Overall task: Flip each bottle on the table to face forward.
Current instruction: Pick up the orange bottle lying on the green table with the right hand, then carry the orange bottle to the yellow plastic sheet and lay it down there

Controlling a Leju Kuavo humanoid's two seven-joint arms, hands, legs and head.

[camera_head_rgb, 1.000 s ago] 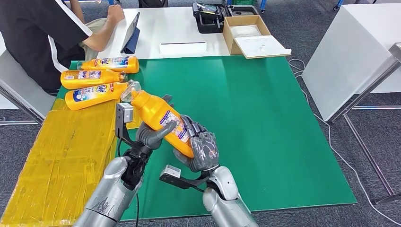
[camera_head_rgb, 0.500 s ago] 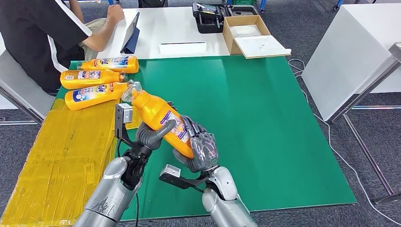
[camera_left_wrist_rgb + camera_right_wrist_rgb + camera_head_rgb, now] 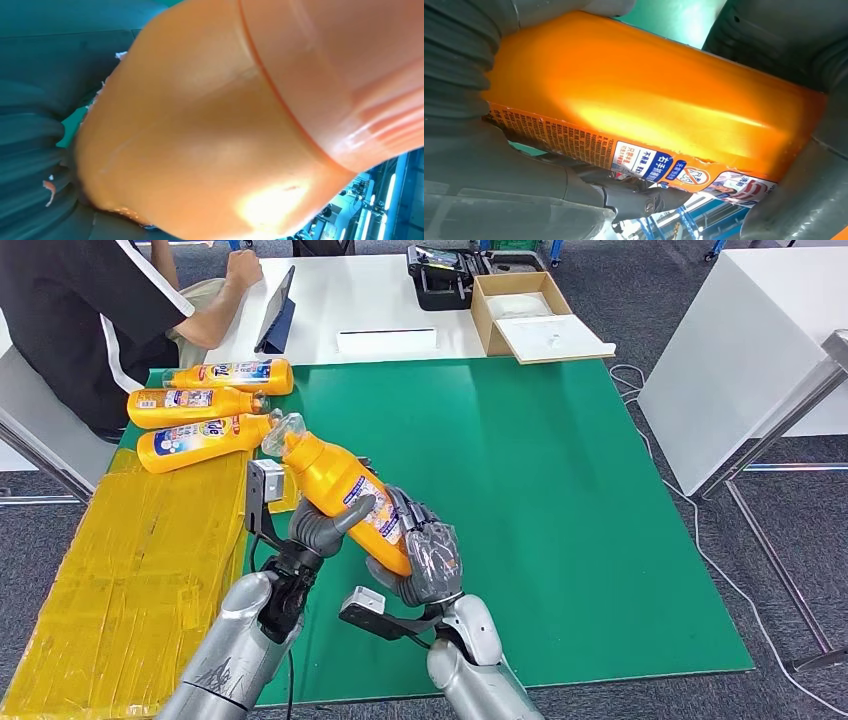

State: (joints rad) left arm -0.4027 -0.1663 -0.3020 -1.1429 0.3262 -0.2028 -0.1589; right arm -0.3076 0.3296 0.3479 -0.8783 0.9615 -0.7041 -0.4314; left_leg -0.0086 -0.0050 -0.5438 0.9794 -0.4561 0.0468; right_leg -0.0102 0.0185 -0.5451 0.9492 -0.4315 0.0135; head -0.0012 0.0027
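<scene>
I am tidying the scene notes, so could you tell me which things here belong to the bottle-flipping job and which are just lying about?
Job:
held orange bottle, in left hand and right hand
three orange bottles lying at the mat's far left

Lying about:
cardboard box
tablet
black case
yellow wrapped sheet

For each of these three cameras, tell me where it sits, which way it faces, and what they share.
Head view: high on the body, looking down at the green mat; both arms, left hand and right hand gripping the held bottle.
Left wrist view: behind the left hand, pressed close to the held bottle.
Right wrist view: behind the right hand, facing its label; grey fingers wrap it.
Shared: the held bottle.
</scene>
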